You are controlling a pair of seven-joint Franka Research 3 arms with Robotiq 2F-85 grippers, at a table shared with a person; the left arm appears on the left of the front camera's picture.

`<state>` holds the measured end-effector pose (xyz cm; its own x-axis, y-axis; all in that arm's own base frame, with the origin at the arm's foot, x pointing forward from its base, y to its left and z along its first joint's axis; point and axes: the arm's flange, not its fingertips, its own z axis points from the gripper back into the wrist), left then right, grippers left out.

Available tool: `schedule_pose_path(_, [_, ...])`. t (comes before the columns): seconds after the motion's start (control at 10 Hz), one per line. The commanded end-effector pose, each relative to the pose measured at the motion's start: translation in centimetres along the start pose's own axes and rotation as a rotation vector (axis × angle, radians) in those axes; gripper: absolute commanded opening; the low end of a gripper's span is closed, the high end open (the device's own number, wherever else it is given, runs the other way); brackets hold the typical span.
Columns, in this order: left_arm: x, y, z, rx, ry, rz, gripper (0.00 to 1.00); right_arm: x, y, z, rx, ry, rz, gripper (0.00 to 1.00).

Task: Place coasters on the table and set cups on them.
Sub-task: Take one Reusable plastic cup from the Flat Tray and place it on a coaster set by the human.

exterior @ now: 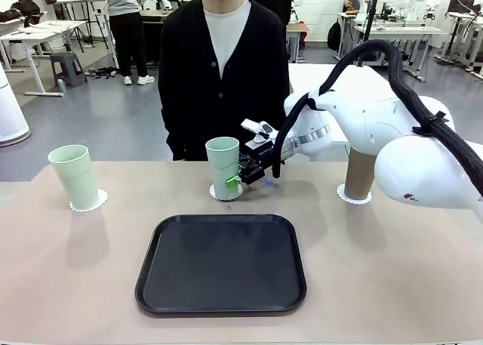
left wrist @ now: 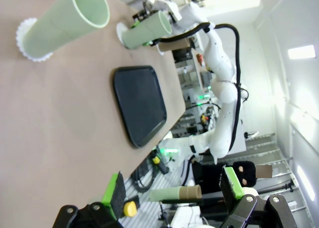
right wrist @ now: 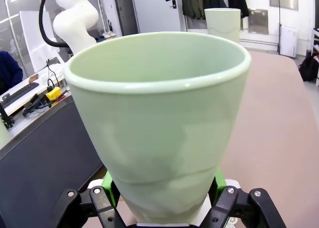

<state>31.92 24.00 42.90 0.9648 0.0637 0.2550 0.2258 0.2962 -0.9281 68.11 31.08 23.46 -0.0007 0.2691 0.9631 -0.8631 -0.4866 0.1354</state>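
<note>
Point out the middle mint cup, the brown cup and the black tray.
middle mint cup (exterior: 223,164): front view, on its side wall.
brown cup (exterior: 355,175): front view, on its lower wall.
black tray (exterior: 221,263): front view, on its flat floor.

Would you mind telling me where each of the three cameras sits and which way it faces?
Front view: between the arms, facing the person across the table; right arm reaches in.
Left wrist view: rolled, high over the table, own open left pincer at bottom.
Right wrist view: low, close behind the middle mint cup, with the right pincer shut on it.
Shared: the middle mint cup and black tray appear in front and left wrist views.
</note>
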Motion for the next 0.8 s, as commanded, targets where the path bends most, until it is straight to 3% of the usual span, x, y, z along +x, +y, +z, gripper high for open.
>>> schedule_pose_path(0.0, [-0.2,-0.12,0.02,-0.009,-0.008,-0.01,1.0,-0.08,-0.23,0.5,-0.006,-0.017,0.065,0.81])
schedule_pose_path(0.7, [-0.2,-0.12,0.02,-0.009,-0.008,-0.01,1.0,-0.13,-0.45,1.03,-0.012,-0.01,0.065,0.81])
